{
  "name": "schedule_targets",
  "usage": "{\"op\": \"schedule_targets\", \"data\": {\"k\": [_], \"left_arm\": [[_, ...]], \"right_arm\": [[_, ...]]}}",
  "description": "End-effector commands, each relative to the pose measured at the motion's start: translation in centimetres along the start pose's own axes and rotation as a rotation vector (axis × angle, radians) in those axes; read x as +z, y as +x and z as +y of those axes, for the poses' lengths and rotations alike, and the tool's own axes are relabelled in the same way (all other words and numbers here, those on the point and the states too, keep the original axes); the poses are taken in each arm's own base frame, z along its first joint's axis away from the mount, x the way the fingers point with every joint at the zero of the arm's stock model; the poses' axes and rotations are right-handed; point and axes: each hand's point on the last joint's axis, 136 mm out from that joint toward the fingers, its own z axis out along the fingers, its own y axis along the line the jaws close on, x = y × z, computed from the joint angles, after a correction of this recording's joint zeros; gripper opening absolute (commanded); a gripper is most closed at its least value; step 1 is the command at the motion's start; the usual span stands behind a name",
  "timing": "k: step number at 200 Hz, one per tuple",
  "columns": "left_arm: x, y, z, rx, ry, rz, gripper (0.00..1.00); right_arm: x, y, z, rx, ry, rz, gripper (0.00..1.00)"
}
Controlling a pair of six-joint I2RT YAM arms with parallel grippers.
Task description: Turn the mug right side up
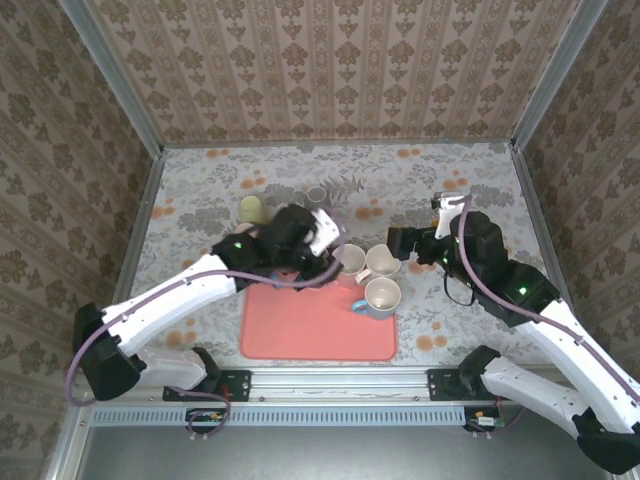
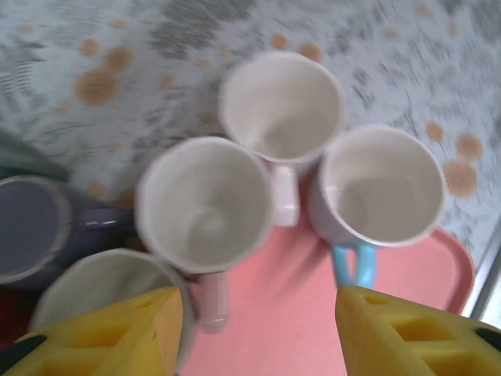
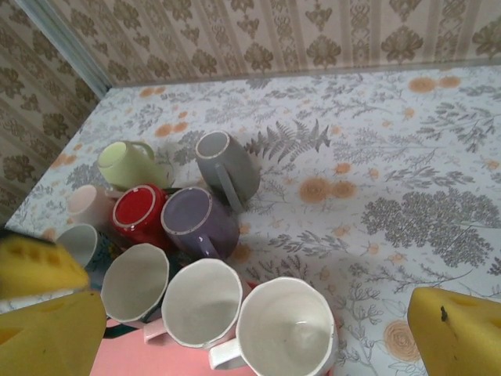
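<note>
top external view: flat table under flowered cloth, then a smooth pink tray with rounded corners. right gripper hovers spread wide. left gripper, blocky yellow fingers apart, grips nothing. glossy, pale, round mug stands mouth up at the tray's edge, beneath one yellow finger.

Showed walls papered in brown damask, grey metal posts at the corners. Showed a table printed with grey ferns and orange blossoms.
</note>
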Motion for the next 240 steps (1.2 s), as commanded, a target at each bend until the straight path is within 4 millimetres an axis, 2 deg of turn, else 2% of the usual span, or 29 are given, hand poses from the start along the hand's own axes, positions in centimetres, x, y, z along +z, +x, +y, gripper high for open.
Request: {"op": "schedule_targets", "data": {"k": [1, 28, 57, 78, 92, 142, 169, 200, 240], "left_arm": [[-3.0, -1.1, 2.5, -0.153, -0.047, -0.053, 0.59], [-5.3, -0.3, 7.6, -0.351, -0.171, -0.08, 0.6], [-6.4, 2.8, 12.4, -0.575, -0.307, -0.086, 0.61], [-7.0, 4.9, 14.8, -0.714, -0.398, -0.092, 0.62], [-7.6, 5.6, 15.6, -0.754, -0.444, -0.113, 0.62], [-10.2, 5.2, 15.6, -0.755, -0.485, -0.245, 0.62], [-10.6, 4.4, 14.5, -0.733, -0.438, -0.286, 0.62], [-10.7, 3.7, 13.5, -0.704, -0.405, -0.297, 0.62], [-10.7, 3.2, 12.3, -0.647, -0.379, -0.299, 0.62]], "right_arm": [[0.8, -0.3, 1.2, -0.006, -0.039, 0.041, 1.0], [3.5, 0.7, 2.1, -0.031, -0.044, 0.139, 1.0], [7.3, 1.0, 2.5, -0.064, 0.007, 0.229, 1.0], [10.7, 0.9, 3.4, -0.092, 0.036, 0.306, 1.0], [13.7, 1.8, 4.1, -0.125, 0.052, 0.377, 1.0], [22.5, 2.5, 6.7, -0.158, 0.055, 0.497, 1.0], [26.7, 3.4, 6.6, -0.206, 0.1, 0.555, 1.0], [30.1, 3.9, 5.7, -0.258, 0.176, 0.584, 1.0], [33.0, 5.1, 4.5, -0.254, 0.215, 0.611, 1.0]]}}
